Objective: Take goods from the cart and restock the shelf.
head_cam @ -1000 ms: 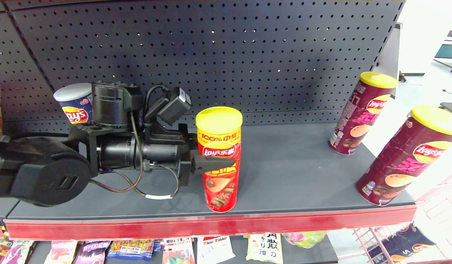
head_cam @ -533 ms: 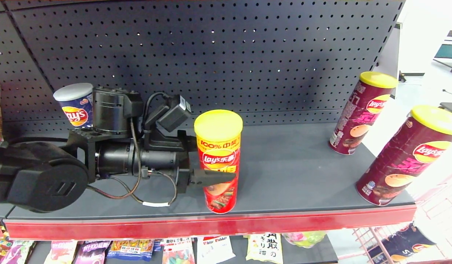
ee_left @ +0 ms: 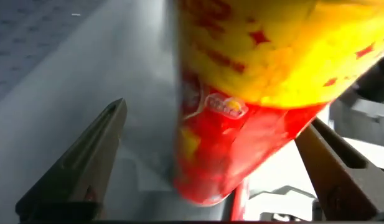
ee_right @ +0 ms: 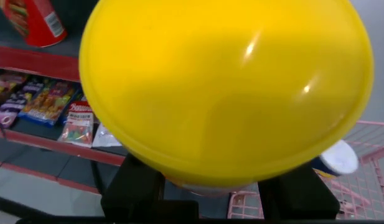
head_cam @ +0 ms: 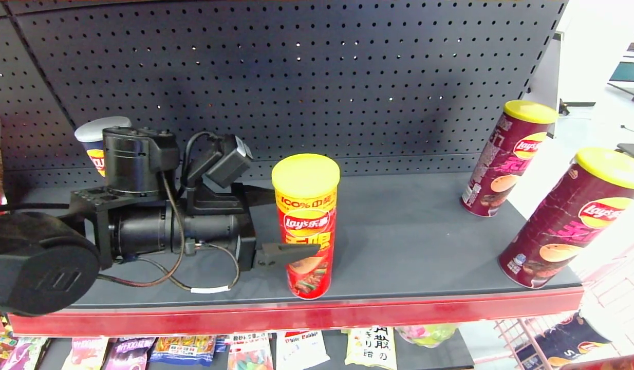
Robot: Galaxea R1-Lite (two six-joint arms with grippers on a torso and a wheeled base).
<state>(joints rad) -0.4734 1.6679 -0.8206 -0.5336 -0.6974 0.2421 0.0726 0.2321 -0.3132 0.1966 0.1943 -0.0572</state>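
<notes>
Standing upright, the red can (head_cam: pixel 306 226) sits inside the spread left gripper (head_cam: pixel 295 222). The right gripper (ee_right: pixel 220 193) pinches a yellow-lidded can (ee_right: pixel 226 87).

You get just a sliver of the blue can (head_cam: pixel 93 134) behind the left arm (head_cam: pixel 142 226), the red can (ee_left: pixel 241 93) is blurred and top-cropped in the left wrist view, and the yellow-lidded can (ee_right: pixel 226 87) hides its body under its own lid.
</notes>
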